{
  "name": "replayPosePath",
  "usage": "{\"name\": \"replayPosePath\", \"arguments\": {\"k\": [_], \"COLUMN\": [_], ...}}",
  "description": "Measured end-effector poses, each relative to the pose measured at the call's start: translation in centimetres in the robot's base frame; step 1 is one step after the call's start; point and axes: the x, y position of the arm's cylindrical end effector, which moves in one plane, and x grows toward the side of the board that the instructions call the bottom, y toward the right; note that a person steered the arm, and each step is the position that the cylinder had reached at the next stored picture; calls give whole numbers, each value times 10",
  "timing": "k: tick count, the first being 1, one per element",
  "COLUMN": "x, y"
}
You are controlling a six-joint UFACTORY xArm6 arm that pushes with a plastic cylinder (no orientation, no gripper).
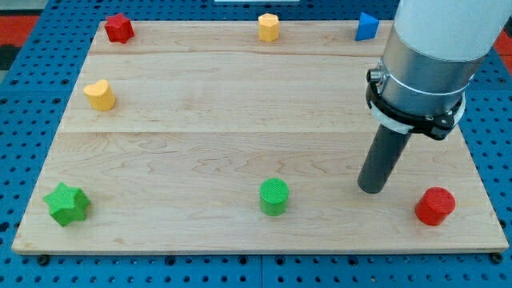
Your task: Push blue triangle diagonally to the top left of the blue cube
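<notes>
Resting well below the blue triangle, my tip touches nothing

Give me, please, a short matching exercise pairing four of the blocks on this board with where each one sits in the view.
Blocks:
1. blue triangle
2. green star
3. red cylinder
4. yellow heart

Places:
A. bottom right, just right of my tip
B. left edge, upper half
C. top edge, right side
D. bottom left corner

Pairs: 1-C, 2-D, 3-A, 4-B
</notes>
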Motion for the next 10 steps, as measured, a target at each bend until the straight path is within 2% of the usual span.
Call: {"name": "replayPosePath", "arguments": {"k": [1,4,7,10], "x": [0,-108,-176,-242], "y": [0,2,66,96]}}
